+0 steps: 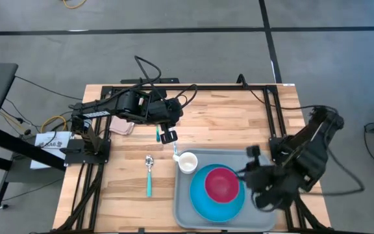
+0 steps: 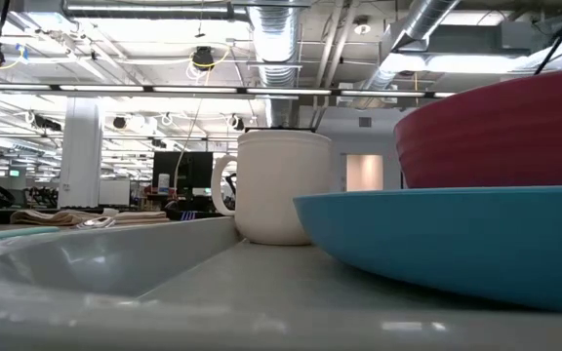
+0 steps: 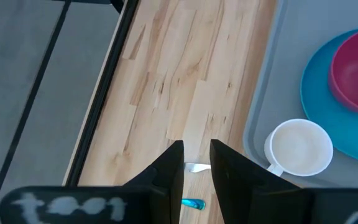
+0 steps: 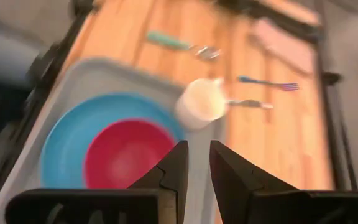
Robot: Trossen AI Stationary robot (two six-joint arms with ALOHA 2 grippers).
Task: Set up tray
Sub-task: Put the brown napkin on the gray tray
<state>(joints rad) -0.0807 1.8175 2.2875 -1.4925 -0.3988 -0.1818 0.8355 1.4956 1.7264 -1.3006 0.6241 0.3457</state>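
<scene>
Tray loaded at my near right, both arms up off the table.

I can read no brand or label anywhere; a white tag (image 1: 52,140) lies by the left arm's base, its print too small to make out. The tray (image 1: 186,207) sits on the wooden table (image 1: 122,185), carrying a blue plate (image 1: 203,205) with a red bowl (image 1: 222,183) on it and a white mug (image 1: 187,162) in its corner. My left gripper (image 1: 168,136) slants steeply down over the boards beside the tray, fingers (image 3: 169,168) set narrow with a slim gap, holding nothing. My right gripper (image 4: 195,163) hangs above the tray's right edge, also narrow and empty. A teal-handled spoon (image 1: 149,174) lies on the wood left of the tray.
</scene>
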